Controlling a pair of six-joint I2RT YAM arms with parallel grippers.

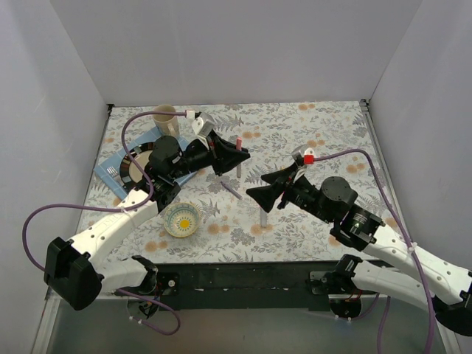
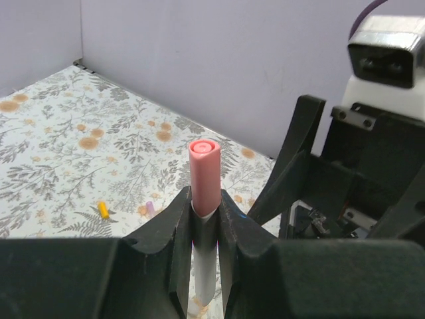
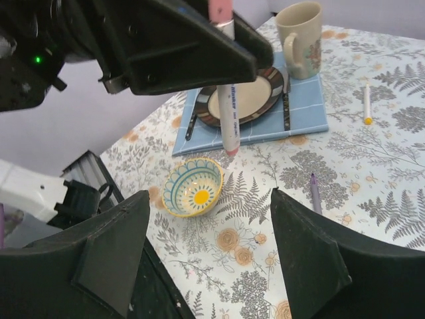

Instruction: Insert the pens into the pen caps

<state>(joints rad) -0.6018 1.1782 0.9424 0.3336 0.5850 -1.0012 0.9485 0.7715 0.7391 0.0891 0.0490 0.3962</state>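
Nearest the bases, the bowl [image 1: 182, 219] sat clear of the work. Just past it, a purple pen [image 3: 314, 191] lay flat on the table, uncapped as far as I could tell and so probably next in line.

The right gripper [image 1: 258, 193] stood with its jaws spread wide and nothing between them. It faced the left arm's load from just beside it, which I judged to be the posture for pressing a cap home.

The left gripper [image 2: 204, 206] was clamped on the pink pen [image 2: 204, 266]. The barrel was held upright so that its top end was presented to the other arm. The pink cap [image 2: 204, 169] sat on that end and looked seated.

Beyond them, a yellow cap [image 2: 103, 210] and a purple cap [image 2: 150, 209] lay loose on the table. Farther off were the plate [image 3: 265, 80], the mug [image 3: 300, 36] and a yellow pen [image 3: 366, 103].
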